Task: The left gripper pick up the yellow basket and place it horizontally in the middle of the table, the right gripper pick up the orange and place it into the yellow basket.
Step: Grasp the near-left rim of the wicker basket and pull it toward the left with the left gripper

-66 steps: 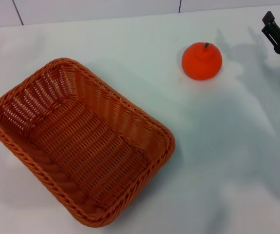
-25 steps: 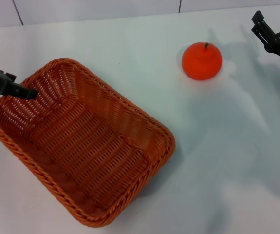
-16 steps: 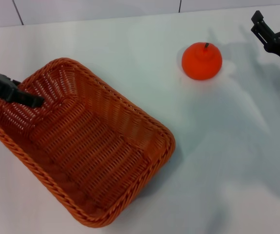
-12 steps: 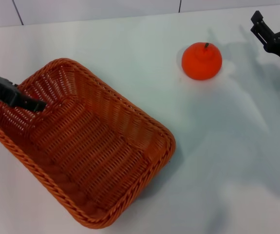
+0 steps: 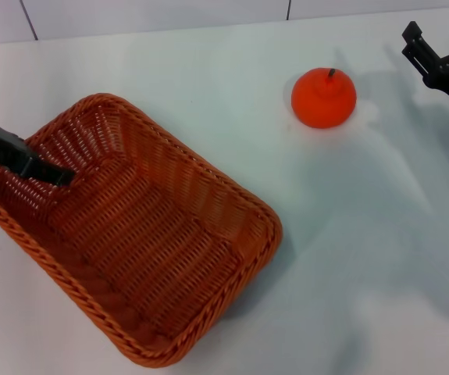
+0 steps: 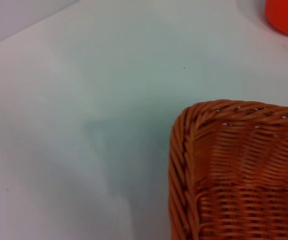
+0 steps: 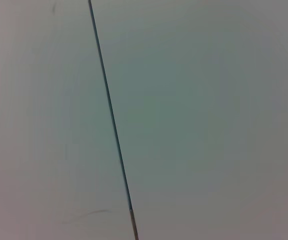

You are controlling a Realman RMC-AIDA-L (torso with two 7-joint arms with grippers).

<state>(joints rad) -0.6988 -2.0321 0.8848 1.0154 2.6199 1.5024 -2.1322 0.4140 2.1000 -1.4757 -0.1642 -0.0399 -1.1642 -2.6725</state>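
Observation:
The basket (image 5: 130,234), orange-brown woven wicker, lies diagonally on the left half of the white table (image 5: 208,70). My left gripper (image 5: 56,173), a slim dark tip, reaches in from the left edge over the basket's left rim and sits low against the inside of that wall. The left wrist view shows one basket corner (image 6: 234,170) and a slice of the orange (image 6: 286,15). The orange (image 5: 323,98) stands alone on the table at the back right, stem up. My right gripper (image 5: 440,43) hangs open and empty at the far right, well apart from the orange.
A dark seam runs along the wall behind the table's far edge (image 5: 289,9). The right wrist view shows only a pale surface with a thin dark line (image 7: 111,120). White tabletop lies between the basket and the orange.
My left gripper came in from the left and slid deeper and lower into the basket, which shifted slightly. My right gripper moved a little left into view, then stayed still.

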